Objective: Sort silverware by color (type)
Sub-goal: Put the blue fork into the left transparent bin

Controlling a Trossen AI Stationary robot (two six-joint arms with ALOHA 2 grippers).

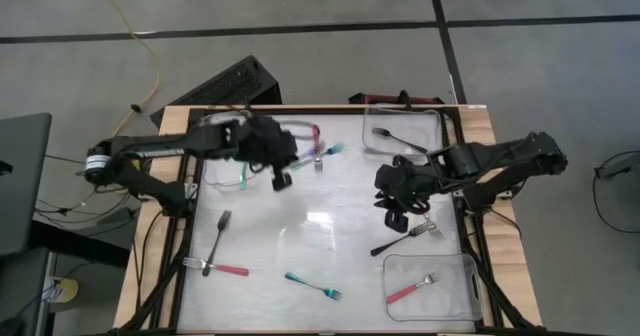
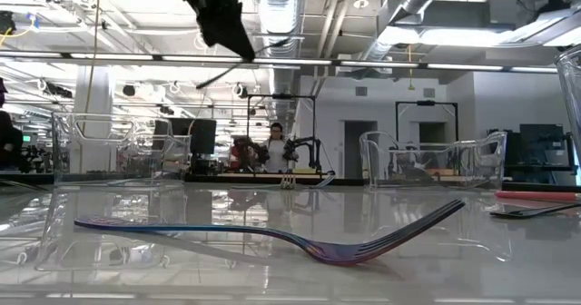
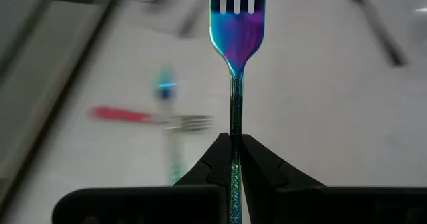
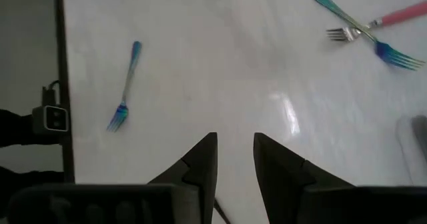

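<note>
The left gripper (image 3: 235,159) is clamped on a blue fork's (image 3: 235,44) handle—carry it level to the clear tray (image 1: 228,166) at ten o'clock and release low—while the right gripper (image 4: 235,159), fingers apart and empty, waits at three o'clock.

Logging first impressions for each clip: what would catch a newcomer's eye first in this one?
Most striking is the iridescent blue fork, pinched by its handle in the shut left gripper and held above the table near the far-left clear tray. The right gripper hovers with jaws parted and empty over the table's right side, just above a black fork. Another blue fork lies in the low view's foreground.
</note>
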